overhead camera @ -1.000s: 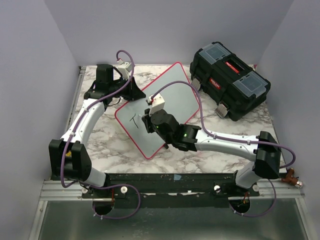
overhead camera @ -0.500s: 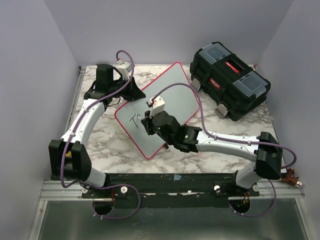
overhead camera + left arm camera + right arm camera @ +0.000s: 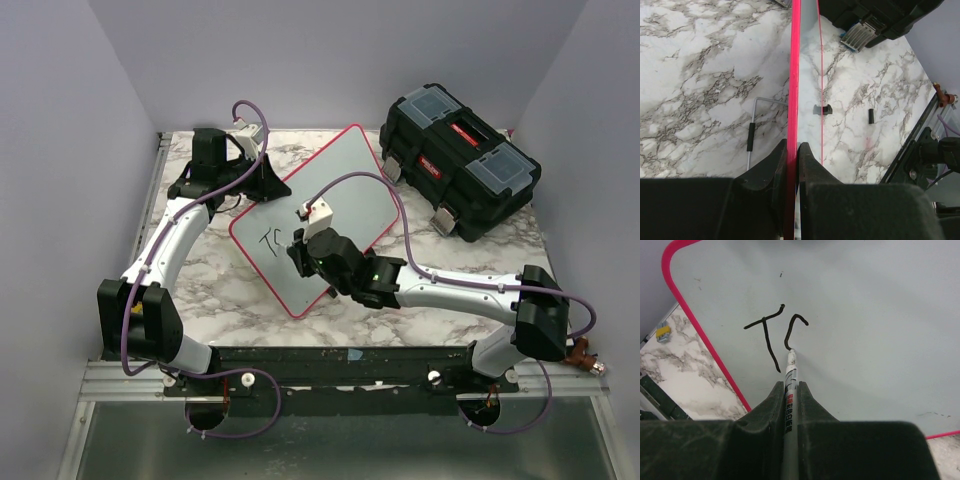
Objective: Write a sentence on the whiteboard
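– Marbled worktop (image 3: 215, 290), plain pale walls on 3 sides. Where did the whiteboard (image 3: 350, 180) sit?

– Near the middle of the worktop, turned diagonally, with 1 corner pointing toward the black toolbox (image 3: 460, 165) at the far right. The 2 were close but apart.

– What did the left tool (image 3: 266, 184) do?

– It was clamped on the board's far-left rim. The left wrist view showed the red-pink edge (image 3: 794, 75) running straight out from between the left tool's (image 3: 792, 146) 2 fingers, which were pressed against it on both sides.

– And the right tool (image 3: 300, 250)?

– It hung over the lower left part of the board. In its own camera the right tool (image 3: 790, 387) was narrowed around a marker (image 3: 790, 367), which stuck out forward between the fingers with its tip down on the white surface.

– How much of the sentence (image 3: 769, 344) was there?

– Very little: a black "T", and just to its right 1 hooked stroke, curved at the top. The marker tip sat at the lower end of that stroke. Both marks lay near the board's left rim, and the surface beyond them was bare apart from a few faint specks.

– Was the board flat or lifted?

– Lifted, at a tilt.
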`<move>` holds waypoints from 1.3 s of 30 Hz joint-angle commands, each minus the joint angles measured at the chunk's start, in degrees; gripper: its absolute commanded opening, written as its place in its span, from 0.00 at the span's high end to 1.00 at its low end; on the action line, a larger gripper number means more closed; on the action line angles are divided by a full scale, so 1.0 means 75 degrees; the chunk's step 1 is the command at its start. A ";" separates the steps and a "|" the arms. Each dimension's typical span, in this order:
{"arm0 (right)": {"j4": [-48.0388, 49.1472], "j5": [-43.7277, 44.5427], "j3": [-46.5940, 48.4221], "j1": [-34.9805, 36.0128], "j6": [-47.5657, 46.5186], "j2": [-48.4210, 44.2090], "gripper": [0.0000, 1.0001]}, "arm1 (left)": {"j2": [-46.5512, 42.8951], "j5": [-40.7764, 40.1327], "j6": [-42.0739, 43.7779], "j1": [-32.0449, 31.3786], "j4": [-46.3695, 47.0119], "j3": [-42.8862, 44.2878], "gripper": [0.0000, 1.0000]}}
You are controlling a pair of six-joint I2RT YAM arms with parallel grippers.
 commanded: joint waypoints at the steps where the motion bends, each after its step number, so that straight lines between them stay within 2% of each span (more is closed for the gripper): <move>1: -0.0512 0.0647 -0.0100 -0.0040 0.0097 0.0068 0.99 | -0.0196 -0.0334 0.0579 -0.0143 0.0212 -0.0097 1.00; 6: -0.0590 0.1112 0.0116 -0.0044 -0.0005 0.0137 0.99 | -0.0208 -0.0332 0.0582 -0.0155 0.0218 -0.0137 1.00; 14: -0.0532 0.1127 0.0595 -0.0038 -0.0360 0.0346 0.99 | -0.0171 -0.0332 0.0606 -0.0166 0.0185 -0.0107 1.00; 26: -0.0394 0.0619 0.1114 -0.0038 -0.0487 0.0590 0.99 | -0.0151 -0.0330 0.0612 -0.0178 0.0163 -0.0083 1.00; 39: -0.0191 0.0110 0.0862 -0.0038 -0.0353 0.0294 0.99 | -0.0148 -0.0329 0.0614 -0.0178 0.0142 -0.0079 1.00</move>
